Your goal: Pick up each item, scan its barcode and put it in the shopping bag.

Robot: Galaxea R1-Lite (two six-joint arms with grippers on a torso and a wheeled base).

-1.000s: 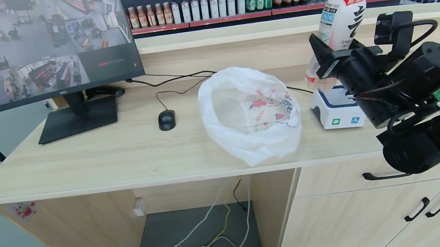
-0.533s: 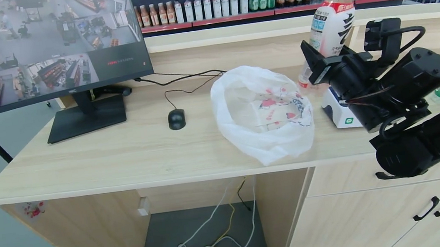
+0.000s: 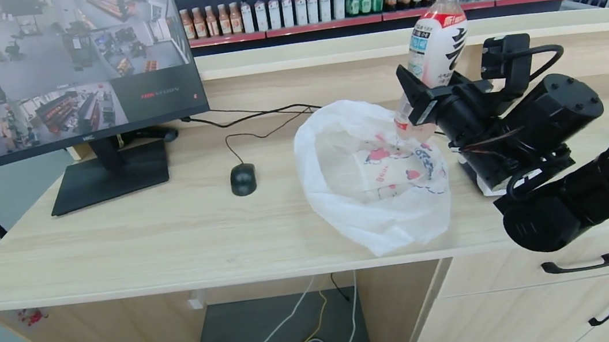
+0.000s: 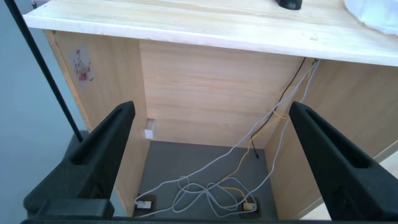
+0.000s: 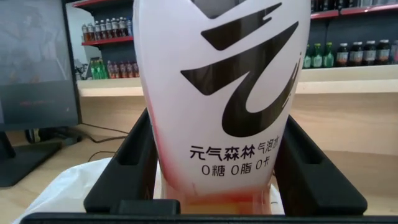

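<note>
Now right tool [image 3: 421, 101] clamped low on bottle [image 3: 436, 44]: likely rigid, slick, top-heavy; mid-body grip safer. Left tool [image 4: 211, 127] spread apart.

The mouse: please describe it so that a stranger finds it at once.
Look at the long wooden counter. Between the monitor stand and the white plastic bag lies the mouse. It is the one small black oval there, with a thin cable running back.

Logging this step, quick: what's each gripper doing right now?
Left gripper: open, holding nothing.
Right gripper: closed on the bottle.
</note>
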